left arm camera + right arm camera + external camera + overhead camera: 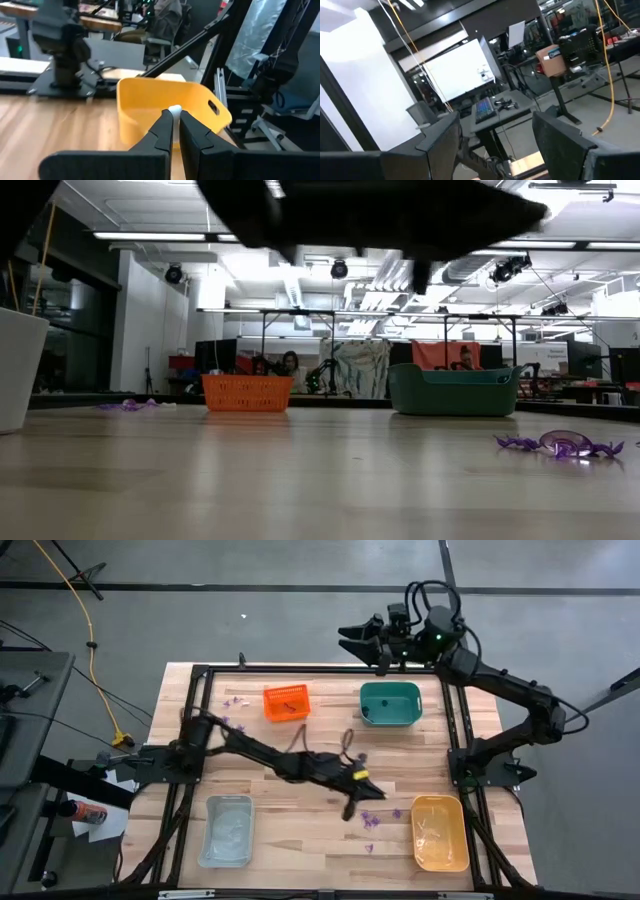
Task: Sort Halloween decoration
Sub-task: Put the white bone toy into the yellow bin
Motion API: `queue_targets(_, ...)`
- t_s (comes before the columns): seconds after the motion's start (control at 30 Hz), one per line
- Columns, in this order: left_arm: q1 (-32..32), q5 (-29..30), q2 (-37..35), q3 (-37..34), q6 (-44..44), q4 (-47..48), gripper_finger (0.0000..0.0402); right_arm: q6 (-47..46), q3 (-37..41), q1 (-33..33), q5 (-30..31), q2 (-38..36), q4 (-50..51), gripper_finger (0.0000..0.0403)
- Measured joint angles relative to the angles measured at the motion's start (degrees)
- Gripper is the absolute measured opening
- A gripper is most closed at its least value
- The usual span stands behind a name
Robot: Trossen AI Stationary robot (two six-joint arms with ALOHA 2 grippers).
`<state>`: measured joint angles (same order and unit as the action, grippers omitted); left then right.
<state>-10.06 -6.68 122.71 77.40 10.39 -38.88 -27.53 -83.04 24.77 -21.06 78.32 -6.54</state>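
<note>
Tiny purple Halloween decorations lie flat on the wood: some (372, 821) beside the yellow bin (440, 832), some (235, 700) at the far left, and one (560, 445) close in the low view. My left gripper (365, 795) reaches level toward the yellow bin (150, 100), a little above the table, shut with a small white bit (174, 108) at its fingertips. My right gripper (345, 638) is raised beyond the table's far edge, open (495, 145) and holding nothing. My left gripper pinches a small white bit (174, 108) at the very ends of its two fingers. The fingers point level toward the yellow bin at the near right. The bit is clear of the table; what it is cannot be told.
An orange basket (286, 702) and a green bin (390, 704) stand along the far side. A clear bin (226, 830) sits at the near left. Black frame rails (460, 730) border the table. Bare wood lies between the bins.
</note>
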Motion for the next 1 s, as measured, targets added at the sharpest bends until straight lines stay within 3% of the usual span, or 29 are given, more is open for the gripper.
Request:
queue_targets(0.27,-1.1,-1.0,17.1,20.7,0.1,0.0,0.0005,4.1,-6.1,0.0,0.0,0.0,10.3,0.0245)
queue_targets(0.53,-2.1,-1.0,30.3,37.8,0.0,0.1,0.0005,4.5,-6.3,0.0,0.0,0.0,12.1,0.0245)
queue_targets(0.77,-2.5,6.1,34.3,42.6,0.0,5.3,0.0032,4.5,-6.2,0.0,0.1,0.0,12.9,0.0245)
queue_targets(1.0,-2.5,7.1,33.7,42.7,-1.6,10.9,0.0112,4.5,-6.2,0.0,1.1,0.0,13.0,0.0245)
